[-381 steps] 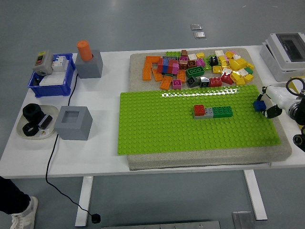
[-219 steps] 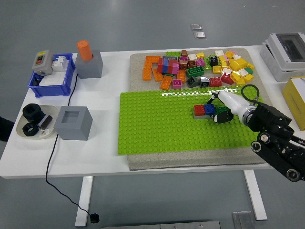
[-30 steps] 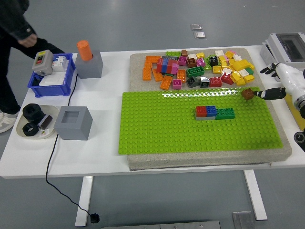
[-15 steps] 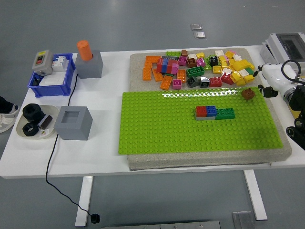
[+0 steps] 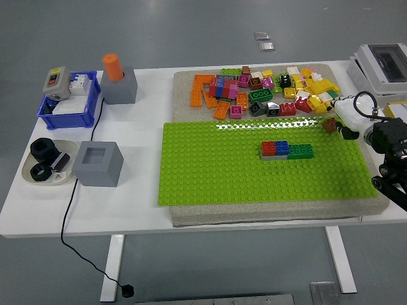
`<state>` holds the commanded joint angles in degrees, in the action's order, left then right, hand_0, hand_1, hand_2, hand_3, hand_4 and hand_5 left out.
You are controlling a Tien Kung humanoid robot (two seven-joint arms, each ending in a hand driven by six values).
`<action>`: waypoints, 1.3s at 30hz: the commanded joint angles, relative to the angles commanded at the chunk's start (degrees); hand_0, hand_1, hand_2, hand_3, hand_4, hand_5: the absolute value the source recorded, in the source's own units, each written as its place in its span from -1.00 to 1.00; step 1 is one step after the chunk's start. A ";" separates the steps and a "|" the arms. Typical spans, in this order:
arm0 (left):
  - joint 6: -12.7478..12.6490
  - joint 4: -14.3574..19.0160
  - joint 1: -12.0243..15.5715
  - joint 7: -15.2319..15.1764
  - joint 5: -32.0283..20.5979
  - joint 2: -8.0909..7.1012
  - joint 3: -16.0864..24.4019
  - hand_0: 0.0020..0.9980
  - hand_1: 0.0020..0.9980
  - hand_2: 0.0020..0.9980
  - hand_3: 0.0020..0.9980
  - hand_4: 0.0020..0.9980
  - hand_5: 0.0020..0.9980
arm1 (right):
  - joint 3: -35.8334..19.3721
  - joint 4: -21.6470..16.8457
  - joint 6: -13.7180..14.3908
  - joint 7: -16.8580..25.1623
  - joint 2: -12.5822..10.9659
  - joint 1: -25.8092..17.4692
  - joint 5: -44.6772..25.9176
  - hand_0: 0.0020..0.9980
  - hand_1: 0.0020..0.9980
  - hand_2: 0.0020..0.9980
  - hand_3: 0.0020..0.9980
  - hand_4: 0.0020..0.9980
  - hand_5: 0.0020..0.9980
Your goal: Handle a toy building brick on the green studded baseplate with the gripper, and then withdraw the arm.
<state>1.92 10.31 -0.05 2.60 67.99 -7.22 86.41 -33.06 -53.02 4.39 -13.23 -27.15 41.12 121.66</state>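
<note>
At the green studded baseplate's (image 5: pixel 254 165) far right corner, the right hand (image 5: pixel 346 119) seemingly pinches 1 brown brick (image 5: pixel 329 125), which could slip free if that grip is shallow.

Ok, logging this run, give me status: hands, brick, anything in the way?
Right hand at brown brick, baseplate's far right corner; grip unclear. Left arm not in view. Brick row mid-plate, clear of it.

Baseplate (image 5: pixel 254 171) centre-right on table (image 5: pixel 127 203) — loose brick pile (image 5: pixel 267 92) at 12 o'clock behind it, brick row (image 5: pixel 286 150) on it, bin (image 5: pixel 70 101) at 10 o'clock.
</note>
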 joint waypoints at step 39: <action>0.05 0.00 -0.20 0.09 0.31 -0.18 -0.13 0.20 0.23 0.08 0.19 0.50 -0.62 | 6.06 8.78 -0.90 0.77 3.81 2.50 -1.17 0.73 0.76 0.91 0.82 0.12 -1.00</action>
<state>1.97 10.31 -0.25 2.69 68.30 -7.40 86.28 -27.00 -44.24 3.49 -12.46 -23.34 43.62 120.49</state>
